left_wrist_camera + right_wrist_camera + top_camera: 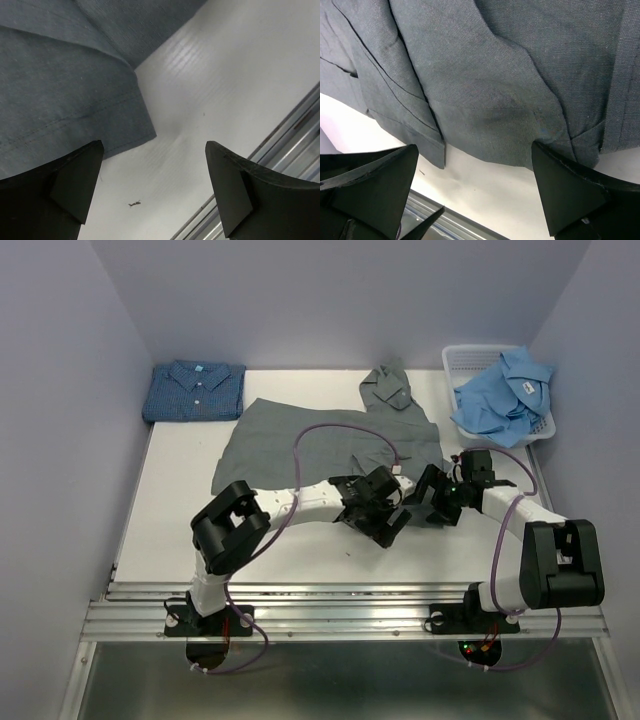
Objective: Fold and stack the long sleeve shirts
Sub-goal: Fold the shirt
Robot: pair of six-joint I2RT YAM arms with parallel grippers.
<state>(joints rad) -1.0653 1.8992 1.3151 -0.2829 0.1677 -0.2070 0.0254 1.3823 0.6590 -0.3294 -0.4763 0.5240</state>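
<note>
The plain grey shirt (330, 435) lies spread out in the middle of the white table (180, 500), a sleeve toward the back. The dark blue patterned shirt (195, 390) lies folded at the back left. The light blue shirt (505, 395) lies crumpled in the white basket (470, 360) at the back right. My left gripper (388, 522) is open and empty just in front of the grey shirt's near hem (60, 85). My right gripper (428, 502) is open and empty, low over the same hem (485, 75). In both wrist views the jaws stand wide apart over the grey shirt's edge and the table.
The two grippers are close together near the table's front middle. The metal rail (295, 135) of the front edge runs in front of the left gripper. Purple cables (340, 435) loop over the grey shirt. A small dark speck (133, 203) lies on the table.
</note>
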